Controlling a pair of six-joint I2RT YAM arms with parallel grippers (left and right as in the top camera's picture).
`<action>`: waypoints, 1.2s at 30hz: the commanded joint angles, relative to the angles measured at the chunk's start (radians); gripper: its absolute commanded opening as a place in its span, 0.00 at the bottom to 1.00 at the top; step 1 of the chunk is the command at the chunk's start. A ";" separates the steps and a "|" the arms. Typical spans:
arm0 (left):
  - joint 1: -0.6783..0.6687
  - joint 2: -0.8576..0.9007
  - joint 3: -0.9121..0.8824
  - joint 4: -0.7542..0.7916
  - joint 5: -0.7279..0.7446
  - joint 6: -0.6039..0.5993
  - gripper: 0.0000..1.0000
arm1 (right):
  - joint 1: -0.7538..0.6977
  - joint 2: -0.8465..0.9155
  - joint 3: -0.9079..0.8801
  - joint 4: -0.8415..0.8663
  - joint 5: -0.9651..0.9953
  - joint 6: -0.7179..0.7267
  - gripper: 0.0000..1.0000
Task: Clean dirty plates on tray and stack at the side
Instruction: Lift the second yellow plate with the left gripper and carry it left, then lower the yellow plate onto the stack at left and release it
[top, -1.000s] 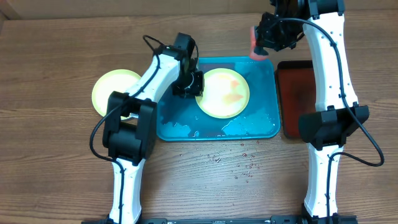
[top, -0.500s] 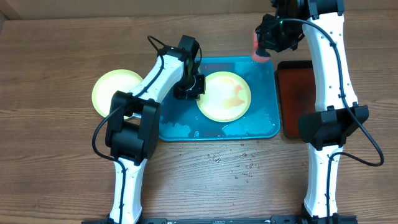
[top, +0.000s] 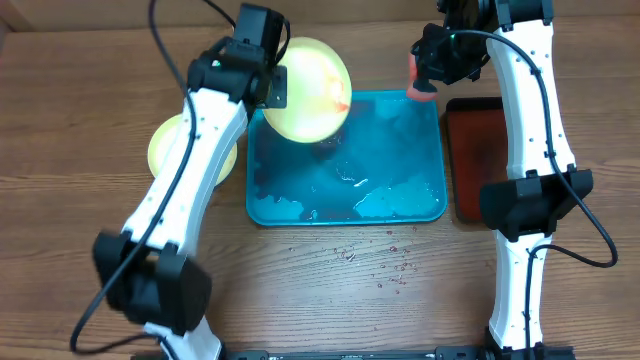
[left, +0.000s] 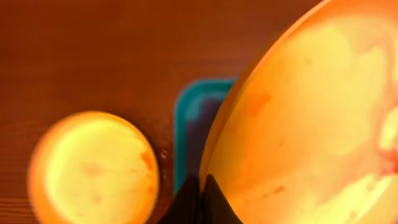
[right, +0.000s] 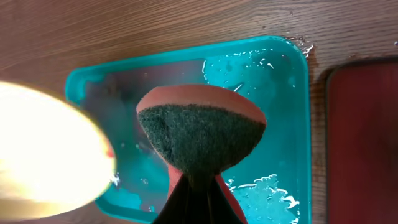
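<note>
One pale yellow-green plate (top: 312, 90) hung in the air, tilted, over the far left corner of the teal tray (top: 400, 150), with a red smear showing at its right edge. The left gripper (top: 277, 87) was clamped on the plate's left rim, and in the left wrist view its two dark fingers (left: 214, 199) pinched the edge of the plate, whose face carried pale streaks and orange marks. A second plate (top: 168, 150) of the same colour lay flat on the table (top: 80, 200) just left of the tray, partly hidden under the left arm. The tray itself held no plate; its floor was wet, with patches of water along the near side and the right side. At the tray's far right corner the right gripper (top: 424, 82) was closed on a sponge (right: 199, 127), red on the back and dark green on the scrubbing face, held above the tray. A dark red tray (top: 470, 150) sat just right of the teal one. Small droplets (top: 385, 265) and red specks dotted the table near the tray's front edge.
</note>
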 joint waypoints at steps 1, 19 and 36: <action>-0.062 -0.016 0.006 0.000 -0.248 0.059 0.04 | 0.006 -0.014 0.023 0.005 0.015 -0.002 0.04; -0.372 -0.014 -0.006 -0.106 -0.959 -0.137 0.04 | 0.006 -0.014 0.023 -0.007 0.026 0.002 0.04; -0.436 -0.014 -0.006 -0.094 -1.218 -0.136 0.04 | 0.006 -0.014 0.023 -0.007 0.026 0.001 0.04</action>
